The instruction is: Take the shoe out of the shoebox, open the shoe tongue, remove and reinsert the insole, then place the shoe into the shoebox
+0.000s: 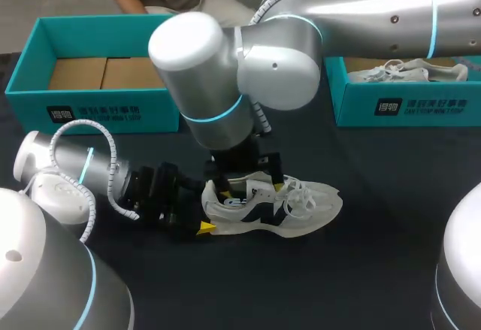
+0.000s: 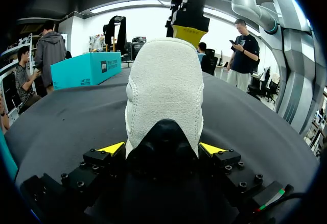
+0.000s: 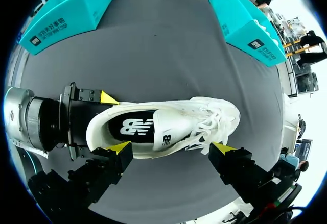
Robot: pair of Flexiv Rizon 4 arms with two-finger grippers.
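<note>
L gripper (image 2: 162, 148) clamps white mesh sneaker (image 2: 164, 91) at heel; R gripper (image 3: 169, 150) jaws apart above it. Likely insole step: R must dip in, pinch black insole (image 3: 130, 127).

Shoe (image 1: 301, 206) upright on dark table (image 1: 338, 285); left jaws at heel; right arm (image 1: 248, 74) above.

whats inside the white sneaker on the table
A black insole with white print sits in the white sneaker's opening. Its front part is covered by the tongue and laces, so the toe end inside cannot be seen.
</note>
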